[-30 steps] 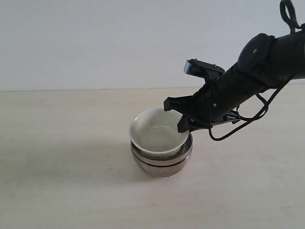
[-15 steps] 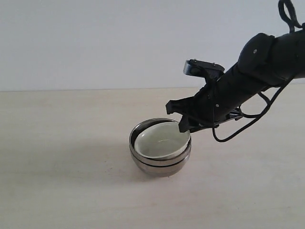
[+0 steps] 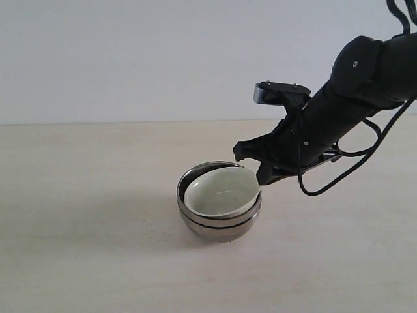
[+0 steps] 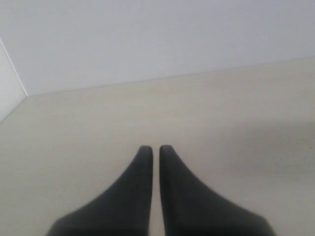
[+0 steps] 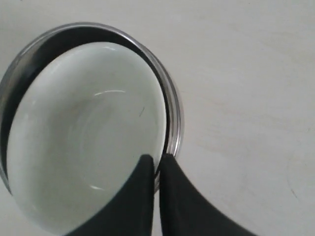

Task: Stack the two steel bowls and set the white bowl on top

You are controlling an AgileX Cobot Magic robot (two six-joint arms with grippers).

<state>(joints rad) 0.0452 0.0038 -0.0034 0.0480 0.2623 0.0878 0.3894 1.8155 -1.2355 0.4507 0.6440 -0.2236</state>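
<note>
Beige tabletop [image 3: 85, 261], white wall [image 3: 130, 59], stacked bowls [image 3: 218, 225], left gripper [image 4: 153, 147], right gripper [image 5: 156, 157] both pressed together

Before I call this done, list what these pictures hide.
- White bowl base: hidden inside the steel bowls, exterior and right wrist views.
- Lower steel bowl inside: covered by the bowls above.
- Right gripper: right wrist view cannot settle whether its tips touch the white rim.
- Left gripper: outside the exterior view.

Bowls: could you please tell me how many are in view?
3: the white bowl nested on top, inside the upper steel bowl, which sits in the lower steel bowl.
</note>
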